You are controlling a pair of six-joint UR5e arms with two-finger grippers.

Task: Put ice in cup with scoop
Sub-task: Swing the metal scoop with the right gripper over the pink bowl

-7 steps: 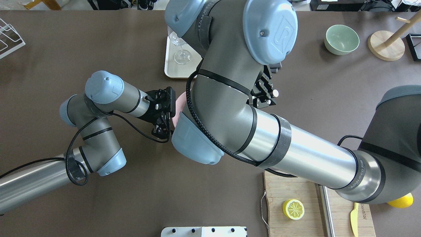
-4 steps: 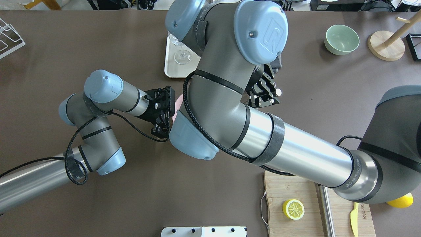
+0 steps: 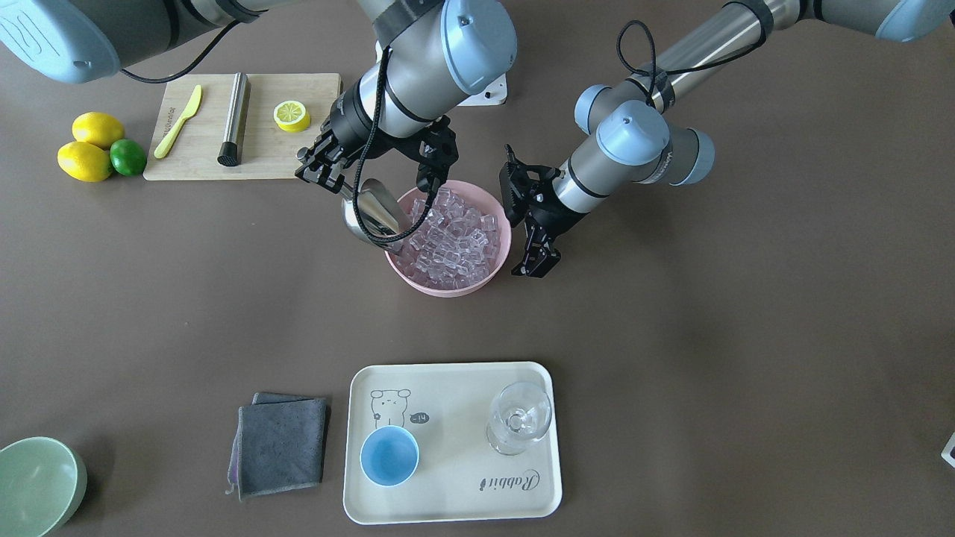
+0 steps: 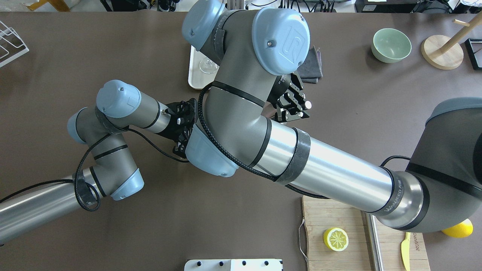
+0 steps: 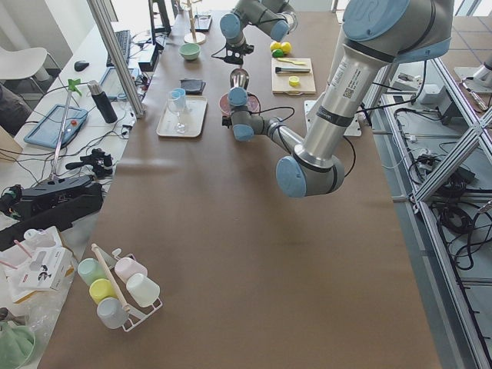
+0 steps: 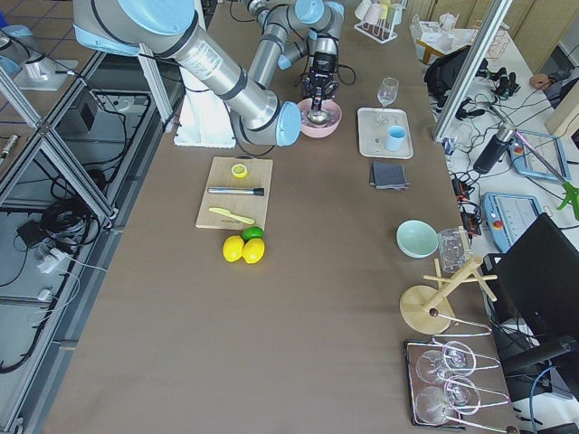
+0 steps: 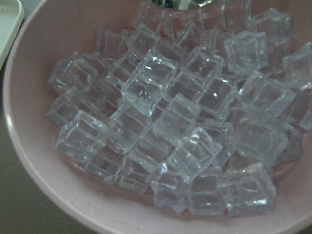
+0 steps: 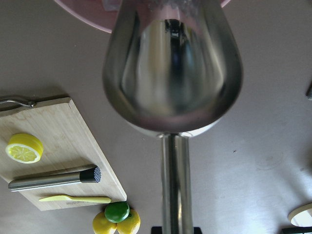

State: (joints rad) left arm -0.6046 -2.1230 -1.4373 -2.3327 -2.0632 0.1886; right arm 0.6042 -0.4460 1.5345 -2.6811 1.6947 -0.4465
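Observation:
The pink bowl (image 3: pixel 498 272) in mid table is full of clear ice cubes (image 3: pixel 455 239), seen close in the left wrist view (image 7: pixel 161 122). My right gripper (image 3: pixel 322 170) is shut on the handle of the steel scoop (image 3: pixel 373 212). The scoop's bowl (image 8: pixel 170 73) is tilted at the pink bowl's rim, mouth toward the ice, and I see no ice in it. My left gripper (image 3: pixel 533 262) hangs just beside the bowl's other side; I cannot tell whether it is open or shut. The light-blue cup (image 3: pixel 389 456) stands empty on the white tray (image 3: pixel 462 500).
A clear stemmed glass (image 3: pixel 518 418) shares the tray. A grey cloth (image 3: pixel 280 444) lies beside it. A cutting board (image 3: pixel 298 153) holds a lemon half, a steel cylinder and a yellow knife, with lemons and a lime (image 3: pixel 97 153) next to it. A green bowl (image 3: pixel 37 485) sits at a corner.
My right arm has swung left in the overhead view, taking its gripper and the scoop closer to the bowl and uncovering the grey cloth. The left arm has stayed put.

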